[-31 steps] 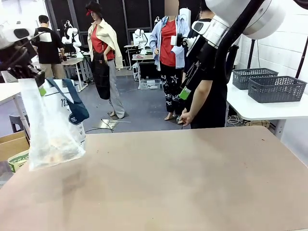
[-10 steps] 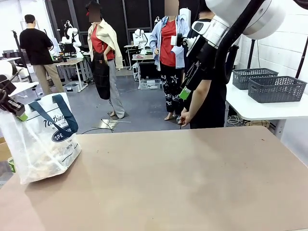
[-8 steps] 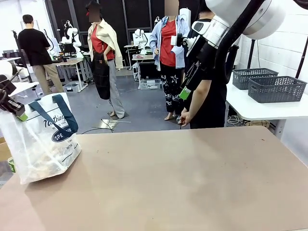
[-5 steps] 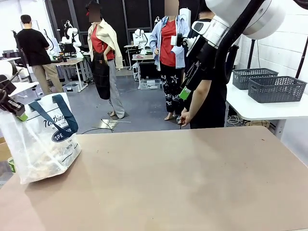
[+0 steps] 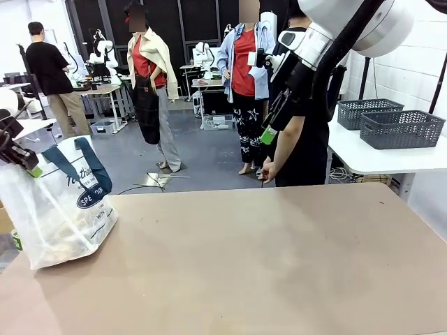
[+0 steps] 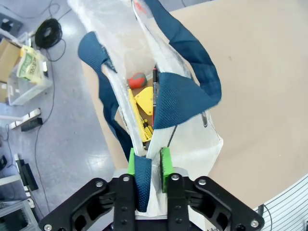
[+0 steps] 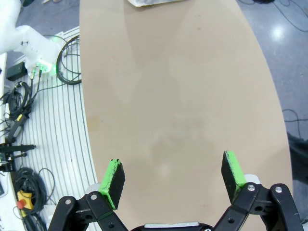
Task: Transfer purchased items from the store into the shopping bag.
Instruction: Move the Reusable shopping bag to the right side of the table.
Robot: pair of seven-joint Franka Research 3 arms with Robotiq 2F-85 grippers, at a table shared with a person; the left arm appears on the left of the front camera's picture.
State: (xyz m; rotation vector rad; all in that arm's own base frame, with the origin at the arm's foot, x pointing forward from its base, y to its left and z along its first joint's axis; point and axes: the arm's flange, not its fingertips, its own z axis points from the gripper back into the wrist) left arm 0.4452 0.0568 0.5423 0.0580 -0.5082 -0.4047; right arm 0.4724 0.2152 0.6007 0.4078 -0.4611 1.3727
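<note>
The shopping bag (image 5: 63, 209), whitish plastic with navy handles and a round navy logo, rests on the table's left edge and leans left. My left gripper (image 5: 24, 162) sits at its top edge. In the left wrist view the green pads (image 6: 131, 161) pinch a navy handle strip (image 6: 143, 175) together with some bag plastic. Inside the bag's open mouth lie purchased items (image 6: 142, 108), yellow pieces and a red one; they show dimly as tan shapes (image 5: 59, 244) through the plastic. My right gripper (image 7: 174, 180) hangs open high above the bare table, nothing between its fingers.
A person in black (image 5: 307, 139) stands at the far edge of the brown table (image 5: 265, 265). Two dark grey lattice baskets (image 5: 401, 129) sit on a white side table at the right. Boxes and cables (image 6: 29, 72) lie on the floor beside the bag.
Three seconds ago the bag hung in the air from my left gripper; now it rests on the table. Over the last second its top has sagged slightly. The right arm has not moved.
</note>
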